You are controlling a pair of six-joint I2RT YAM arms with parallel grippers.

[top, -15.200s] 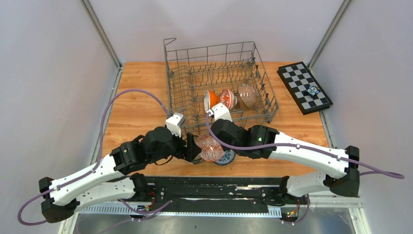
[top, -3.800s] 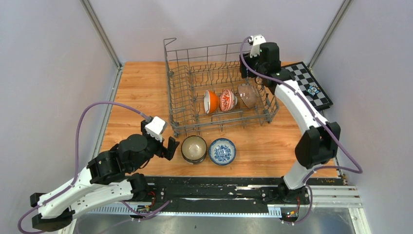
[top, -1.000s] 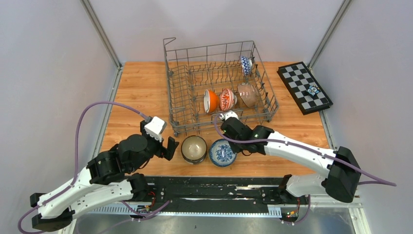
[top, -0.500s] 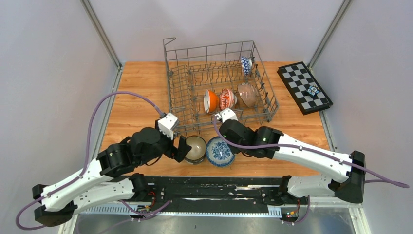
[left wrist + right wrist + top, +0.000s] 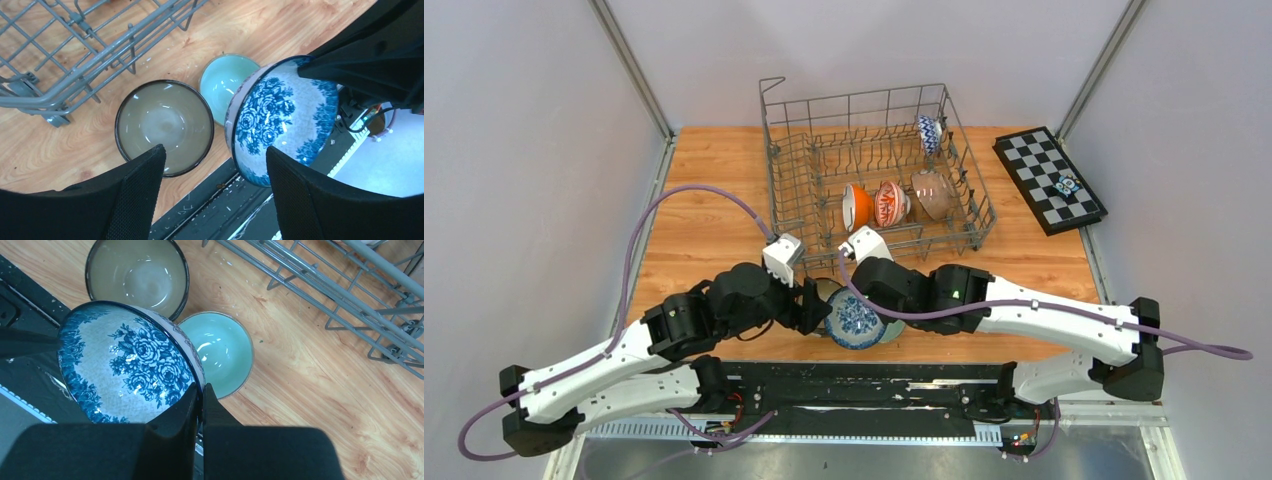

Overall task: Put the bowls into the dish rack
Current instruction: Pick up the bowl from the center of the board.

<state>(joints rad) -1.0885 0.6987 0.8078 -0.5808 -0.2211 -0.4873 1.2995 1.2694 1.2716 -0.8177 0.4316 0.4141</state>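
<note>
Blue bowl (image 5: 125,360) lifted, green bowl (image 5: 220,352) seemingly beneath

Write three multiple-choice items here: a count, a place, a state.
1. How many bowls stand in the grey wire dish rack? A two, B four, C six.
2. Where is the pale green ceramic bowl? A in the rack, B held in the air, C on the wooden table beside the dark-rimmed beige bowl.
3. The right gripper is: A shut on the rim of the blue-white flowered bowl, B open over the rack, C empty on the table.
B: the orange bowl, red-white bowl, brownish bowl and zigzag blue-white bowl stand among the tines. C: both wrist views show it on the wood. A: it pinches the tilted rim.
</note>
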